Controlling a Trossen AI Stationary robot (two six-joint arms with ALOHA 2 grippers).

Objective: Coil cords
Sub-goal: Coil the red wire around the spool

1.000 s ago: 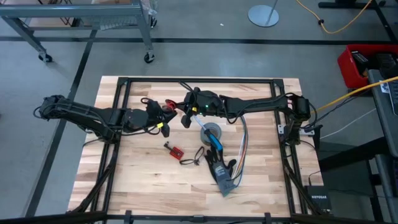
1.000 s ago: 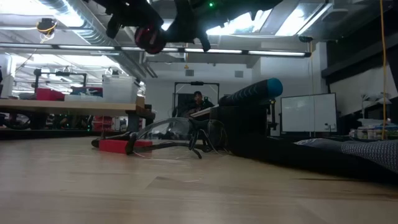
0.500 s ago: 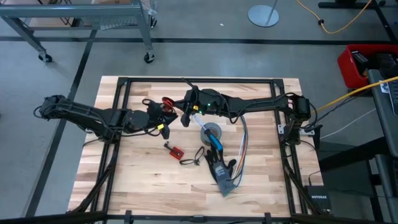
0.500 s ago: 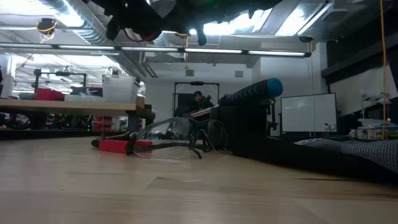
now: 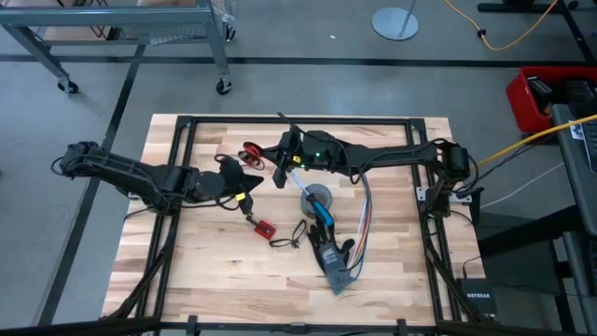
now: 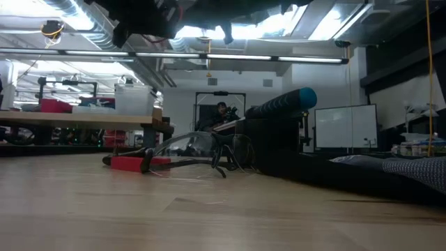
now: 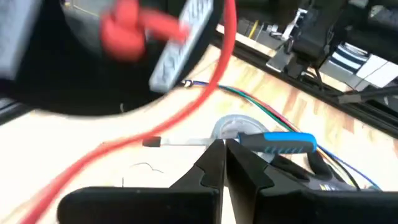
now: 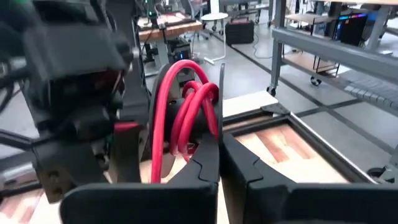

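High view: on the pale wooden slatted surface (image 5: 196,261) lie a small red board with a short black wire (image 5: 264,227), a grey tape roll (image 5: 318,198), a blue-handled tool (image 5: 320,212) and long multicoloured ribbon wires (image 5: 363,224). The left arm reaches in from the left, its pincer (image 5: 244,197) pressed together high above the table. The right arm stretches across from the right, its pincer (image 5: 281,171) pinching a black spool of red cord (image 5: 250,154) in the air between both arms.
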